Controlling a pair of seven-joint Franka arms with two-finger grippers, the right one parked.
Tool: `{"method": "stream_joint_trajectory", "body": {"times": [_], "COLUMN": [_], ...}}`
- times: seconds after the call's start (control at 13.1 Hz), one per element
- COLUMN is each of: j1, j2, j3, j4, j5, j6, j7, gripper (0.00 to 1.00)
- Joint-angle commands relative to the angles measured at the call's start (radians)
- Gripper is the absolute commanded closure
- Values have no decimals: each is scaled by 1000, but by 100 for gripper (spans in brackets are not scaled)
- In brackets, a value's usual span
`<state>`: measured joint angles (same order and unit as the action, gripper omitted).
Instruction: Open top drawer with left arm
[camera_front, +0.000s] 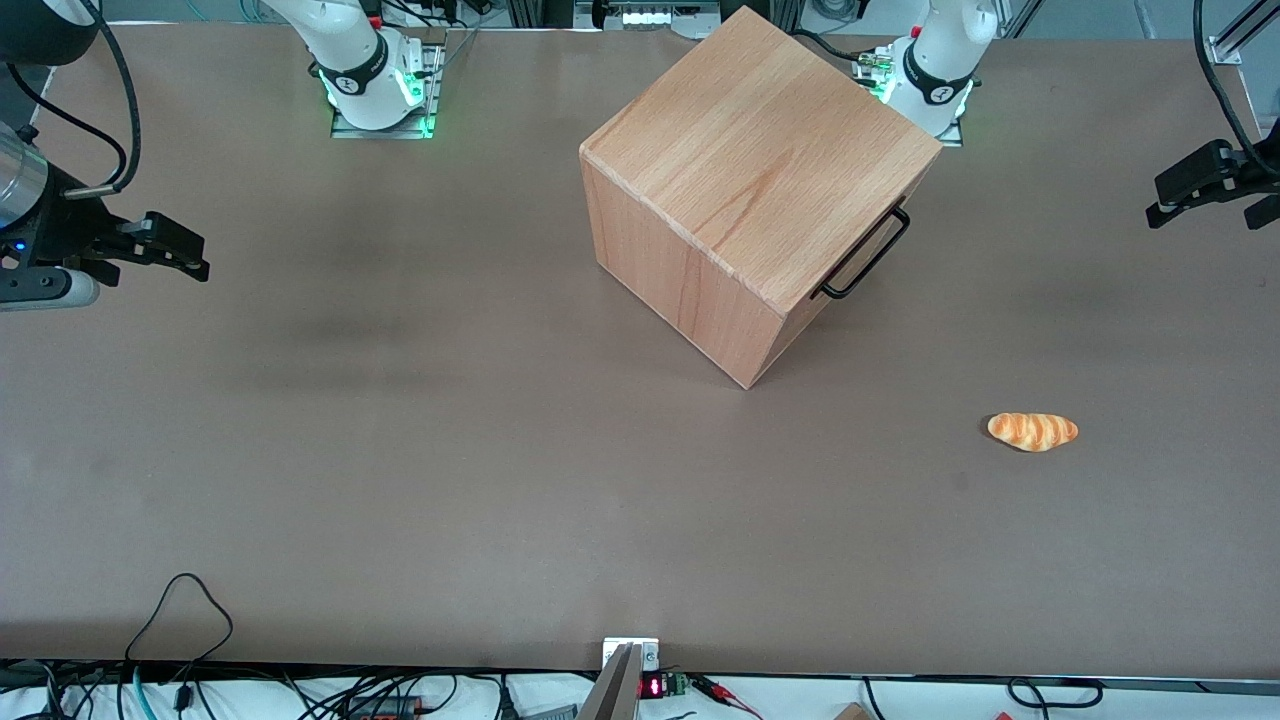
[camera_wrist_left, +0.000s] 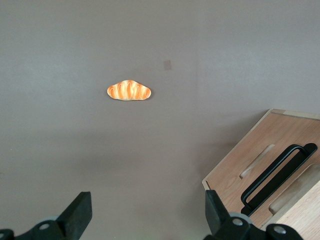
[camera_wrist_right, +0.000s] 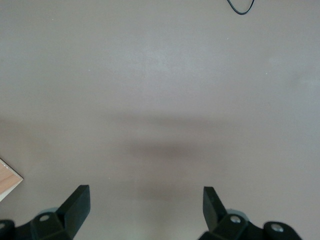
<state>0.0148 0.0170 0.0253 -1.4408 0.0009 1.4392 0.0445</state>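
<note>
Desk (camera_front: 400, 450), brown and matte, carries everything here. Largest on it is the cube-shaped wooden cabinet (camera_front: 740, 170), standing turned at an angle, so that its front faces toward the working arm's end of the desk. The top drawer (camera_wrist_left: 260, 165) sits shut in that front, its thin black handle (camera_front: 868, 252) running along the upper edge of the panel. The left arm's tool (camera_front: 1205, 185) hangs above the desk at the working arm's end, well apart from the cabinet, its fingers (camera_wrist_left: 80, 212) spread wide with nothing between them. The handle therefore lies toward the cabinet from the tool, and its long axis runs slantwise across the desk. I judge the tool must turn to straddle that bar crosswise. Smallest is a bread roll (camera_front: 1032, 431), nearer the front camera than the cabinet.
</note>
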Motion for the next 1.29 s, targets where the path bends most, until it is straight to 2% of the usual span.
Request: {"method": "stream_joint_trajectory", "body": {"times": [0.0, 0.76, 1.07, 1.22], "j1": [4, -9, -13, -13], "j2": [-8, 8, 9, 20], "j3": [-8, -15, -22, -64], "j4": [-3, 6, -4, -13], "j5": [22, 48, 30, 30], "j6": [-11, -48, -43, -37], "j7": [-9, 12, 249, 308], "gripper": [0, 0, 0, 0]}}
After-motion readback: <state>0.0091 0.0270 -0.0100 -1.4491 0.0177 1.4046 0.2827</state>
